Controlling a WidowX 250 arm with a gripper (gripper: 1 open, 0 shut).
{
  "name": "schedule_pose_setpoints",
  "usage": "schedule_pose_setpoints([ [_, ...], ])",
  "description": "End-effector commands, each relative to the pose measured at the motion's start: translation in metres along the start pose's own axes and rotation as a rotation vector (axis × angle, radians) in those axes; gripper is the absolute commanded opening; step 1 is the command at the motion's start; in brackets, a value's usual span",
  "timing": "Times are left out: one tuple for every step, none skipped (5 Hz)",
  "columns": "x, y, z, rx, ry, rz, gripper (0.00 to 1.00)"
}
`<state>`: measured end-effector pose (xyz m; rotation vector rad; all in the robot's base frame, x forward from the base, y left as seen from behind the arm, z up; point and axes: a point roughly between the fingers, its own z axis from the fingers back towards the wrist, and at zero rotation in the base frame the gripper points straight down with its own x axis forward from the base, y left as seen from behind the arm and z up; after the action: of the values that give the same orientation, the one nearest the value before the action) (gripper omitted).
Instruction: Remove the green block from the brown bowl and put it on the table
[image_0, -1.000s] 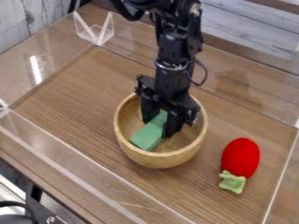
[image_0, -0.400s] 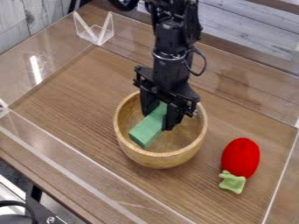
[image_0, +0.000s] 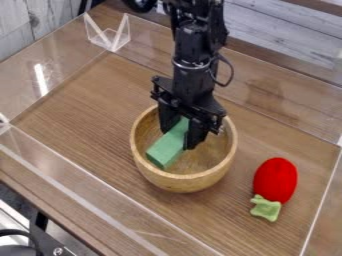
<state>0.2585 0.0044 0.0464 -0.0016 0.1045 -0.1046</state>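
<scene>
A brown wooden bowl stands on the wooden table near its front middle. A green block hangs tilted inside the bowl, its lower end close to the bowl's floor. My black gripper points straight down over the bowl's far side and is shut on the block's upper end. The block's top is hidden between the fingers.
A red strawberry toy with a green leaf lies right of the bowl. Clear acrylic walls ring the table. A clear stand sits at the back left.
The gripper rose a little with the green block in it; the block's lower end has come up off the bowl's floor.
</scene>
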Motion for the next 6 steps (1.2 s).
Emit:
schedule_pose_setpoints([
  [0.007, 0.004, 0.006, 0.002, -0.037, -0.003, 0.0],
  [0.009, 0.004, 0.007, -0.001, -0.039, -0.009, 0.0],
  [0.01, 0.003, 0.007, -0.003, -0.039, -0.014, 0.0],
  [0.011, 0.002, 0.008, -0.004, -0.039, -0.019, 0.0],
  [0.008, 0.004, 0.023, -0.003, -0.069, -0.012, 0.0],
  [0.004, 0.007, 0.041, 0.003, -0.106, 0.002, 0.0],
])
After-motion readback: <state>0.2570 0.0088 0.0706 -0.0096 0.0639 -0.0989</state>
